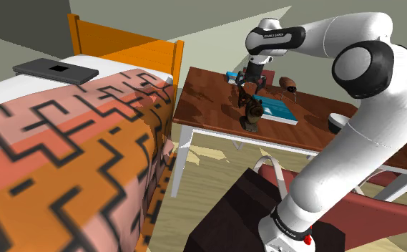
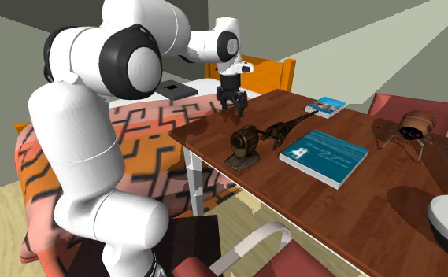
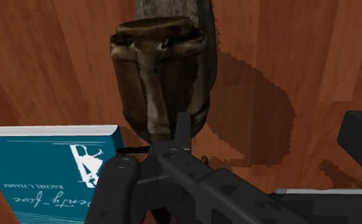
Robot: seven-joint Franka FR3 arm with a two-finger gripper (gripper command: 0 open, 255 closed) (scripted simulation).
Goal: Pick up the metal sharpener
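— Where is the bronze-coloured sharpener (image 2: 244, 145)?
— It stands on the wooden tabletop (image 2: 364, 216), just beside the teal book (image 2: 324, 156), and nothing touches it.
— And the gripper (image 2: 232, 109)?
— It hangs above the tabletop, beyond the sharpener from the book. Its fingers (image 2: 224, 103) are spread and clasp nothing.

Room's pretty plain: grey-green walls (image 1: 23, 21), pale tan floor (image 2: 1, 236). The tool (image 2: 235, 112) hangs over a reddish wood counter (image 2: 332, 212) with a white frame. Close beside the tool, just off the counter's edge, is the bed (image 1: 66, 157), with an orange headboard (image 1: 123, 46) and a pink-and-orange blanket (image 1: 44, 186) with black zigzag lines. A red chair (image 2: 383, 106) sits well away from the tool, across the counter.
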